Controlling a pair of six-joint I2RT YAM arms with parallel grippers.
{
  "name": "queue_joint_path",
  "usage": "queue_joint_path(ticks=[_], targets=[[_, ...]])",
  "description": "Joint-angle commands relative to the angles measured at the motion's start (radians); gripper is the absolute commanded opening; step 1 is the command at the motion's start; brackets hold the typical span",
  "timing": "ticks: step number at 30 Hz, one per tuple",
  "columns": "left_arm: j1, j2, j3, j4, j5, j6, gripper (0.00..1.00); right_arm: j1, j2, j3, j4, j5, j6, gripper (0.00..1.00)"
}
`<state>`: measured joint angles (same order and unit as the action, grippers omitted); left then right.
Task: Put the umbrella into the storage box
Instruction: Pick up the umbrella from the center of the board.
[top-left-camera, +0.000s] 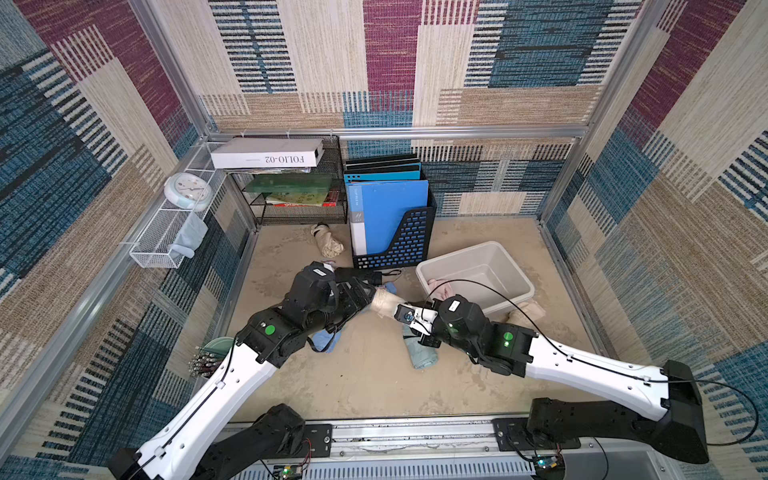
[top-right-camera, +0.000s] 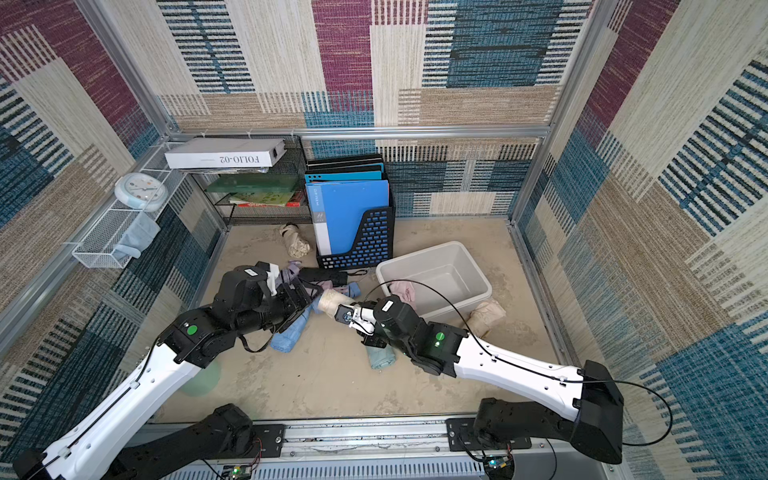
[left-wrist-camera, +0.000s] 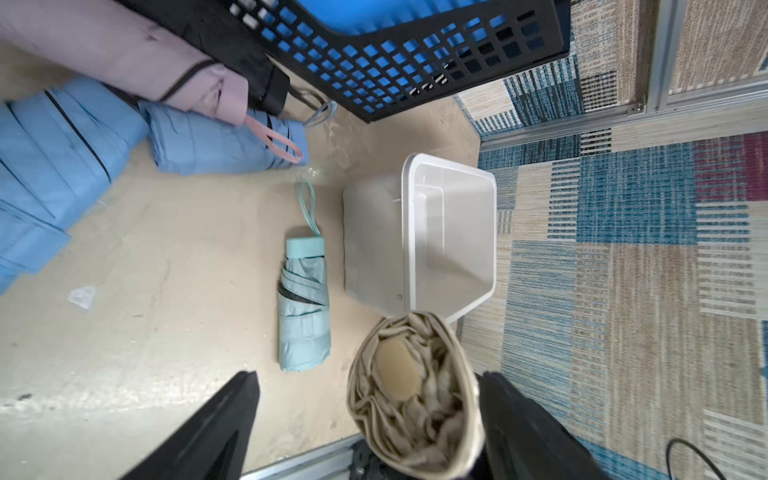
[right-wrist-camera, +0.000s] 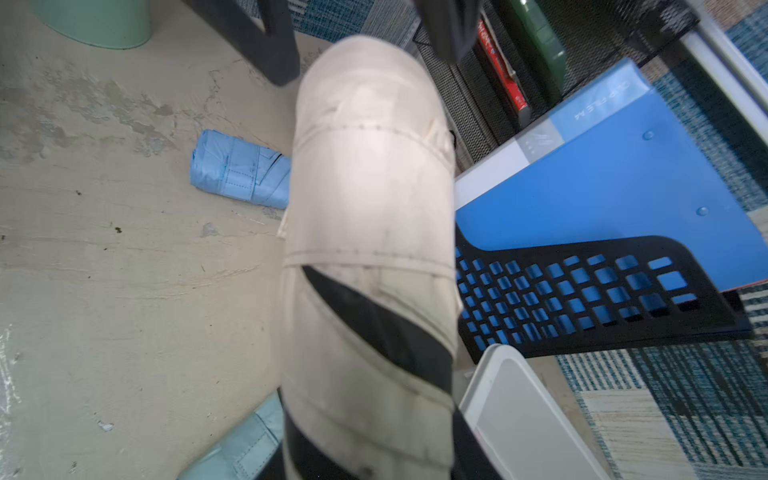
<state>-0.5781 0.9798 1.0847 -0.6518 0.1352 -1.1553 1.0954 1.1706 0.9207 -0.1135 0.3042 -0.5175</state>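
Mid-frame, the right pincer (top-left-camera: 402, 312) clamps the beige umbrella (top-left-camera: 384, 302); the left pincer (left-wrist-camera: 368, 374) stands wide, apparently about to take it for the storage box (top-left-camera: 478, 270).

A white box (top-left-camera: 268, 153) on the black mesh rack (top-left-camera: 303, 216) reads "FOLIO-02", upside down.

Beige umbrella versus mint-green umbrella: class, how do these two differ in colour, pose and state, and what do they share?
Colour: the beige umbrella is cream; the mint-green umbrella is pale teal. Pose: the beige one is off the floor; the mint-green one lies flat on it, beside the storage box. State: the right gripper grips the beige one; no gripper holds the mint-green one. Shared: both are folded and outside the box.
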Motion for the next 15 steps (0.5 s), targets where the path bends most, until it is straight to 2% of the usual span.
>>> queue_joint_path(ticks=[1, 6, 15], targets=[[0.001, 0.008, -0.018, 0.100, 0.081, -0.113, 0.89, 0.001, 0.000, 0.028, 0.062, 0.030, -0.085, 0.11], [0.001, 0.034, -0.040, 0.205, 0.155, -0.215, 0.90, 0.001, 0.018, 0.041, 0.097, 0.022, -0.163, 0.11], [0.002, 0.030, -0.086, 0.278, 0.175, -0.344, 0.93, 0.001, 0.037, 0.051, 0.164, 0.024, -0.219, 0.10]])
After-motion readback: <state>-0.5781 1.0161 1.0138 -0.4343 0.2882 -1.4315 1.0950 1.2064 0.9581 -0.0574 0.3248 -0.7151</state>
